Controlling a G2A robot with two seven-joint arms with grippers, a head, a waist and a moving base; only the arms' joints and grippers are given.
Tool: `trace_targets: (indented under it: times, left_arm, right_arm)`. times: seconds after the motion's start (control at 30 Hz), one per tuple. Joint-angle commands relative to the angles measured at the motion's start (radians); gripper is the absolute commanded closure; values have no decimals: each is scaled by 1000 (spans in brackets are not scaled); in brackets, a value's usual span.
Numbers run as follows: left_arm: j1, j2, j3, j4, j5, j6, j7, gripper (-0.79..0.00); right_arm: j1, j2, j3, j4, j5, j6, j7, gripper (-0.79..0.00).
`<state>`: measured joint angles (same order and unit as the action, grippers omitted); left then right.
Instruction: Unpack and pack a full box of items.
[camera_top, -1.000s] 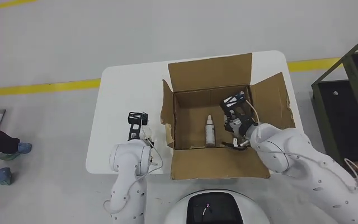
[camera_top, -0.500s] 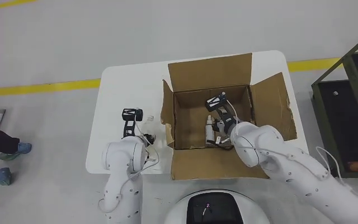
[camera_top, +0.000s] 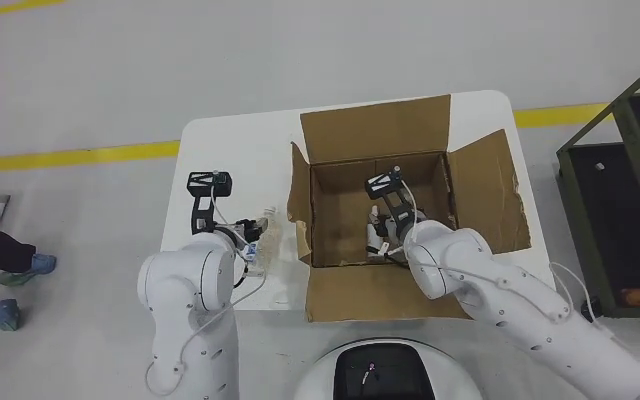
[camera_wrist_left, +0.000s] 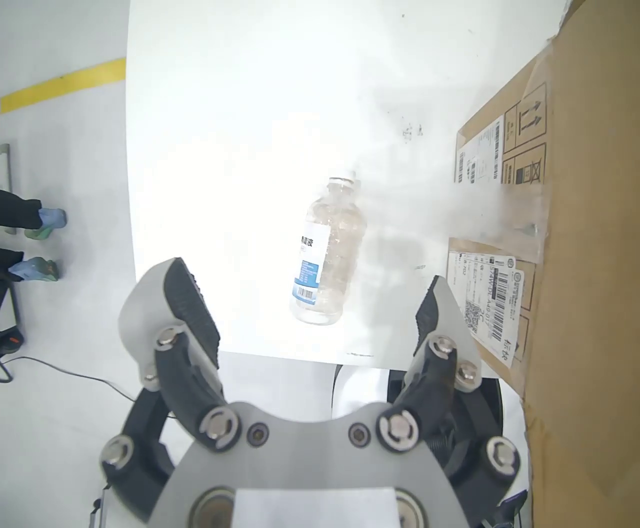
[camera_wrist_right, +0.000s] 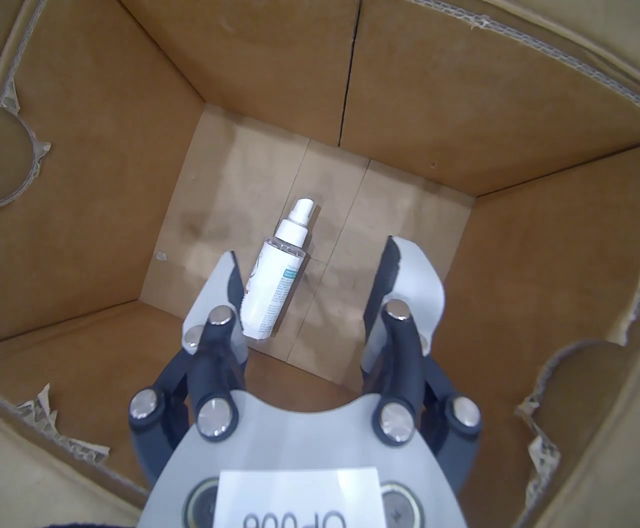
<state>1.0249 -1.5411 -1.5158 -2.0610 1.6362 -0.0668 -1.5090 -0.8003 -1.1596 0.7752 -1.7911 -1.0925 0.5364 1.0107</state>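
Top view: an open brown cardboard box (camera_top: 375, 125) sits on the right half of the white table (camera_top: 225, 150), with its flaps spread.
Task's thing: a white spray bottle (camera_wrist_right: 275, 285) lies flat on the box floor, toward the near wall.
Right claw (camera_wrist_right: 314, 252): spread wide and empty, down inside the box above the spray bottle. The bottle sits under one finger rather than centred in the gap.
Left claw (camera_wrist_left: 306, 280): spread wide and empty, above a clear plastic bottle (camera_wrist_left: 325, 260) that lies on the table just left of the box, close to the near edge.
Risk in box: closing from here would probably catch the spray bottle off-centre, so it skids or tips away.
Risk on table: the round clear bottle could roll off the near edge if nudged.
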Motion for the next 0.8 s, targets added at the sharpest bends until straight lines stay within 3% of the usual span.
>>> trace_targets:
  times: [0.0, 0.3, 0.6, 0.67, 0.77]
  left_arm:
    - [-9, 2, 6, -4, 11, -4, -18, -785]
    - [-9, 2, 6, -4, 11, -4, -18, -785]
    - [-9, 2, 6, -4, 11, -4, -18, -785]
    - [-9, 2, 6, -4, 11, -4, -18, -785]
    - [-9, 2, 6, -4, 11, -4, -18, -785]
  right_arm:
    - [0, 0, 0, 0, 0, 0, 0, -785]
    - [-29, -11, -4, 19, -18, 39, -27, -785]
    - [58, -101, -131, 178, 33, 140, -50, -785]
    - [76, -120, -150, 216, 47, 148, -51, -699]
    - [95, -143, -164, 274, 62, 149, -65, -711]
